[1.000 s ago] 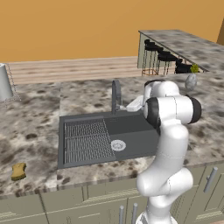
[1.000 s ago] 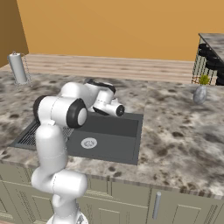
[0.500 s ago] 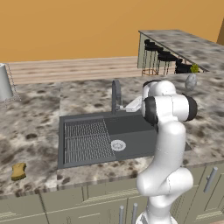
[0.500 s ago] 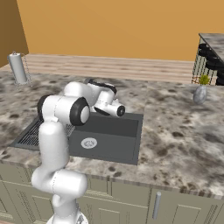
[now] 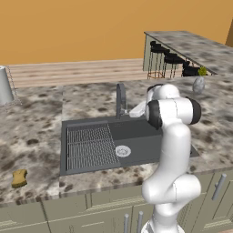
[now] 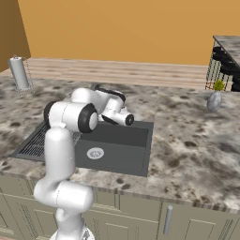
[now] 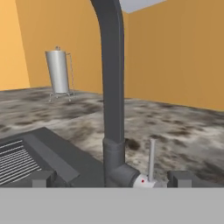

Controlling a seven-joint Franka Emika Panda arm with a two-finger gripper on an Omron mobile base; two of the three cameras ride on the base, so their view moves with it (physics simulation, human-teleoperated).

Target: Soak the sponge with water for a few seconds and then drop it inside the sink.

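The sponge, a small yellow-orange block, lies on the counter near its front edge, left of the sink and far from my hand. The sink is a dark grey basin with a ribbed grate and a round white drain. My gripper hovers over the basin's back edge, just right of the grey faucet. In the hand view my gripper is open, and the faucet's column and lever stand close in front of it. The water is out of view.
A metal canister on a wire stand stands at the counter's far left. A small grey vase with a green sprig sits at the right. Black stools stand by a second counter behind.
The arm has edged slightly toward the faucet. The gripper stays open and the sponge has not moved.
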